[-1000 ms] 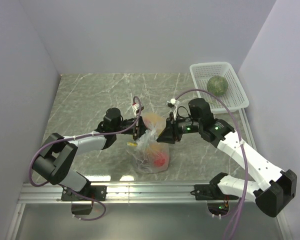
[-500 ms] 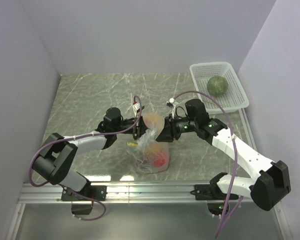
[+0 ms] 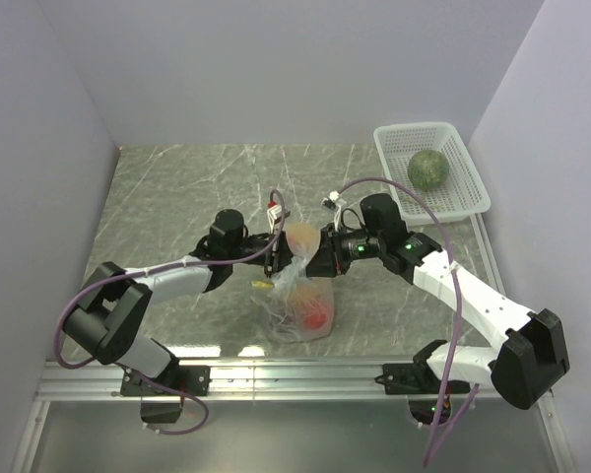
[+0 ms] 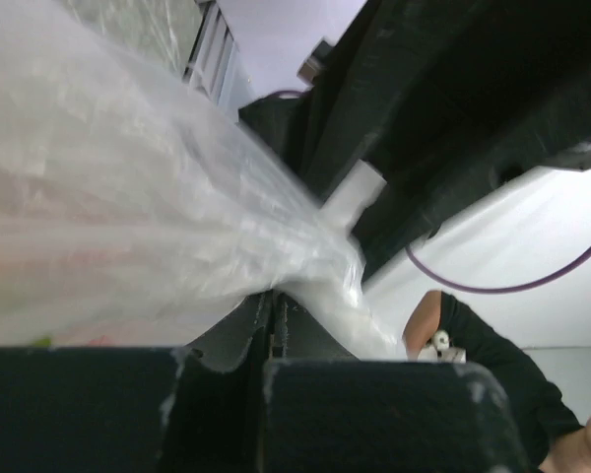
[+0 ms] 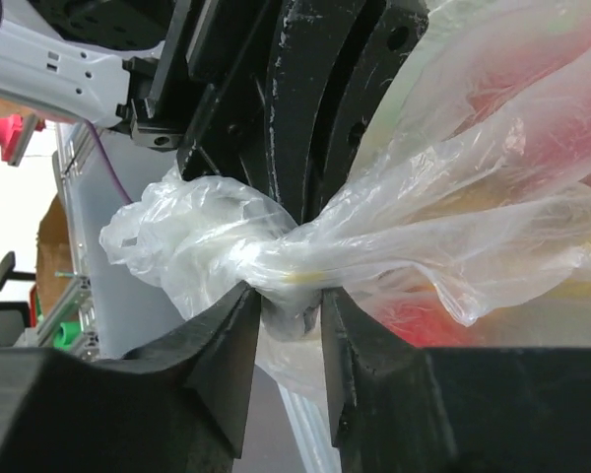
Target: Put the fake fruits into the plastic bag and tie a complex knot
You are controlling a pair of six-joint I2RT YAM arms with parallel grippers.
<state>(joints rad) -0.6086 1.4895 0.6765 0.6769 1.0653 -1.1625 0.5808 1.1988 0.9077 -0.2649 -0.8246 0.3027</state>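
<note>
Right wrist view: my right hand (image 5: pixel 283 330) pinches the twisted neck of the plastic bag (image 5: pixel 443 207); my left hand (image 4: pixel 276 340) is shut on nothing, the neck lying across its fingertips. The bag rests mid-table (image 3: pixel 177 187), toward the near edge. Knotting step, I judge; next, loop the tail through, keeping tension.

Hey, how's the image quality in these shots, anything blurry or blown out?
Top view: sharp, with glare streaks on the table along its near edge. Left wrist view: plastic bag soft and out of focus, background overexposed. Right wrist view: bag's twisted neck crisp.
</note>
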